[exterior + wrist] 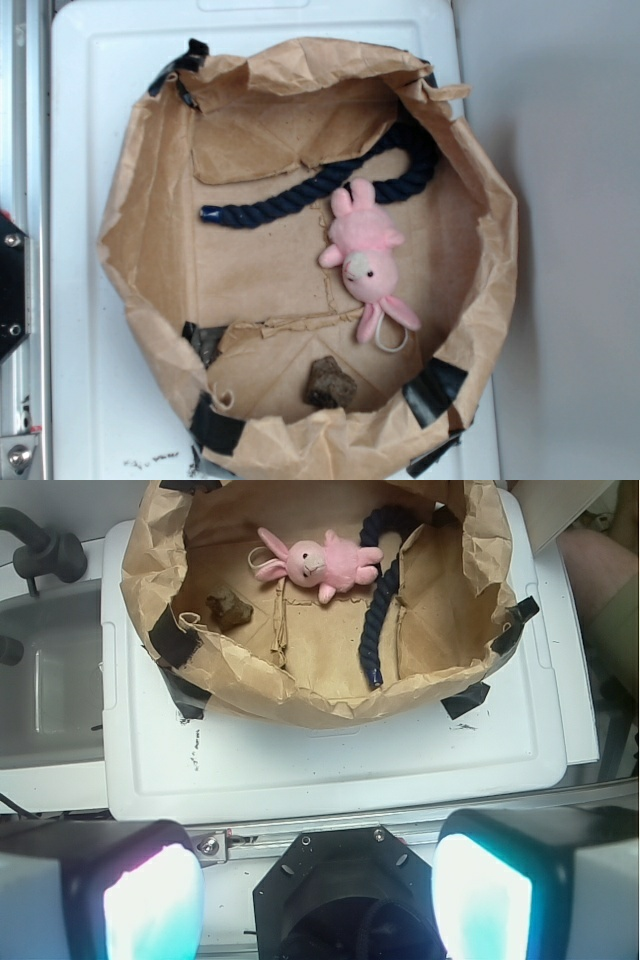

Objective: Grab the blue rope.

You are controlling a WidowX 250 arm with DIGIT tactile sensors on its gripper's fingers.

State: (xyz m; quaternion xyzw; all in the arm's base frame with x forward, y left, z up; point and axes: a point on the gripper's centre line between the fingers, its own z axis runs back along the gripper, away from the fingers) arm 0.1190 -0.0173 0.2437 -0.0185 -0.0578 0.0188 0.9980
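The blue rope is a thick twisted navy rope. It lies curved along the far side of the brown paper bag's floor, and its shiny tip points left. In the wrist view the rope runs from the bag's far wall toward its near rim. My gripper is open and empty. Its two glowing pads stand wide apart at the bottom of the wrist view, well short of the bag. The gripper is out of the exterior view.
The rolled-down paper bag sits on a white lid. A pink plush bunny lies just beside the rope. A small brown lump sits near the bag's front. A black mounting plate lies under the gripper. A grey sink is at the left.
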